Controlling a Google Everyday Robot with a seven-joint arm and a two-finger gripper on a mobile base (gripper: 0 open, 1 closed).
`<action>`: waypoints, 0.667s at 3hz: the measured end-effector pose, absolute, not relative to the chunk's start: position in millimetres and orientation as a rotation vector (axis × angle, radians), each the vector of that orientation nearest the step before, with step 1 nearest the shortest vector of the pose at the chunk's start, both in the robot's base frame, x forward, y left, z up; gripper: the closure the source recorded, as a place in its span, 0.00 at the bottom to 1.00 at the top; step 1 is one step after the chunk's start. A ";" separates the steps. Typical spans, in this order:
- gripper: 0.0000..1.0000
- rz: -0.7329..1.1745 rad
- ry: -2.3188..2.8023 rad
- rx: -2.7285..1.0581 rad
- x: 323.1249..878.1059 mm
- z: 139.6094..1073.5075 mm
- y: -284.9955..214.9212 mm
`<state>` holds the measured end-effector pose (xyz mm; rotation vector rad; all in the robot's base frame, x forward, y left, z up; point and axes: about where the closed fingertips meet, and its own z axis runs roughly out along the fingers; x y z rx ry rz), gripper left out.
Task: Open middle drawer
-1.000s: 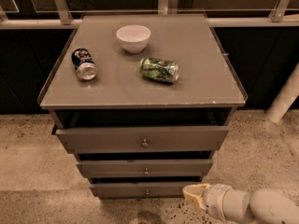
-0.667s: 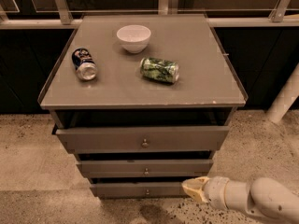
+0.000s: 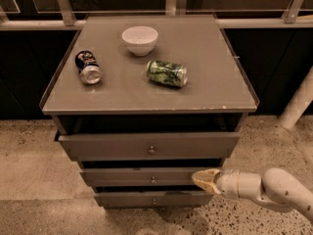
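Note:
A grey-brown cabinet holds three stacked drawers. The middle drawer [image 3: 146, 176] has a slim flat front and a small round knob [image 3: 153, 180] at its centre. It sits below the wide top drawer [image 3: 146, 146] and above the narrowest bottom drawer [image 3: 151, 199]. My gripper [image 3: 204, 180] comes in from the lower right on a white arm. Its tan tip is at the right end of the middle drawer's front, to the right of the knob.
On the cabinet top [image 3: 210, 82] lie a white bowl [image 3: 140, 39], a dark can on its side [image 3: 88, 67] and a crushed green can [image 3: 167, 73]. A speckled floor surrounds the cabinet. A white post [image 3: 298, 104] stands at the right, a railing behind.
My gripper has moved in toward the cabinet and slightly down, from in front of the bottom drawer's right end to the middle drawer's right end. The drawers have not moved.

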<state>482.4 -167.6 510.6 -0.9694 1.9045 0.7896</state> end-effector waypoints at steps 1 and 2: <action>1.00 0.771 1.896 -0.957 492.2 513.6 -174.4; 1.00 0.802 1.934 -0.939 500.4 492.1 -172.1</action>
